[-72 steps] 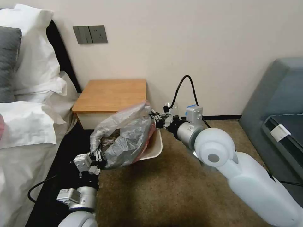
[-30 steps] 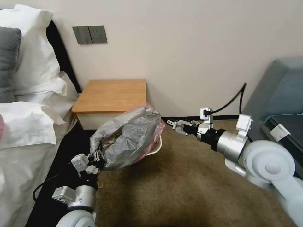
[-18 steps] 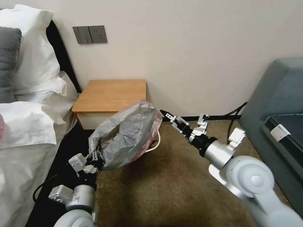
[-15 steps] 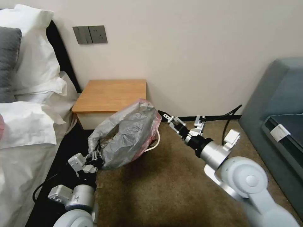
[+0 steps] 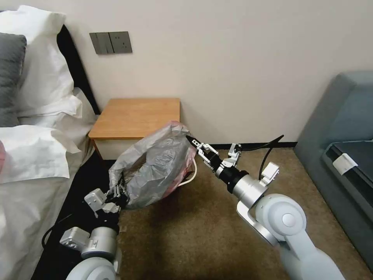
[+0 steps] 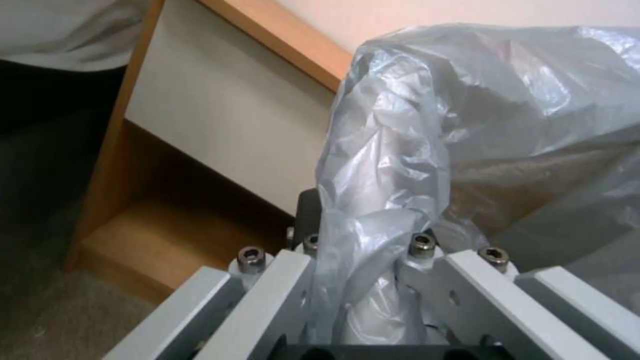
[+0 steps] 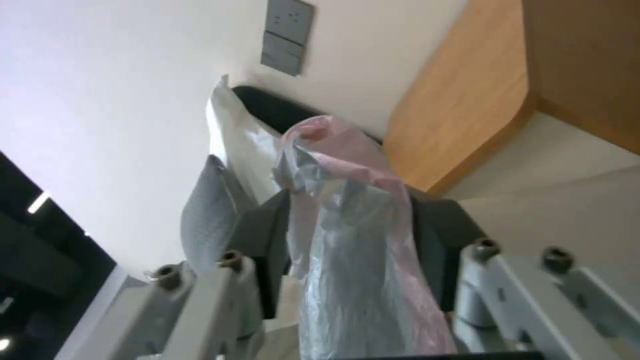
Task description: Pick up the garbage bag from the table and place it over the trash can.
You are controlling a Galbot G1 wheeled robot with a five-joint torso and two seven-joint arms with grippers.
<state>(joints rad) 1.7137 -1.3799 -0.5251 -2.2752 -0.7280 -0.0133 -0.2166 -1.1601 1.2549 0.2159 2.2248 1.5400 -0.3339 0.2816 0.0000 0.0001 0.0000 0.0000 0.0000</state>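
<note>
The grey garbage bag (image 5: pixel 155 167) with its pinkish-red rim hangs puffed out over the cream-white trash can (image 5: pixel 193 174), of which a strip of rim shows on the right. My left gripper (image 5: pixel 117 193) is shut on the bag's near left edge, and the left wrist view shows plastic bunched between its fingers (image 6: pixel 363 240). My right gripper (image 5: pixel 191 140) is at the bag's upper right edge. It is open, and a fold of the pink rim (image 7: pixel 347 200) stands between its spread fingers. The table (image 5: pixel 136 116) is just behind the bag.
A bed with white sheets and pillows (image 5: pixel 35 147) borders the left side. A grey-blue sofa (image 5: pixel 342 128) stands on the right. The wall (image 5: pixel 233 58) is close behind the table. Brown carpet (image 5: pixel 194 233) lies open in front.
My right gripper had let go of the bag and swung out to the right. It has since come back left, up to the bag's rim. The left gripper has kept its grip.
</note>
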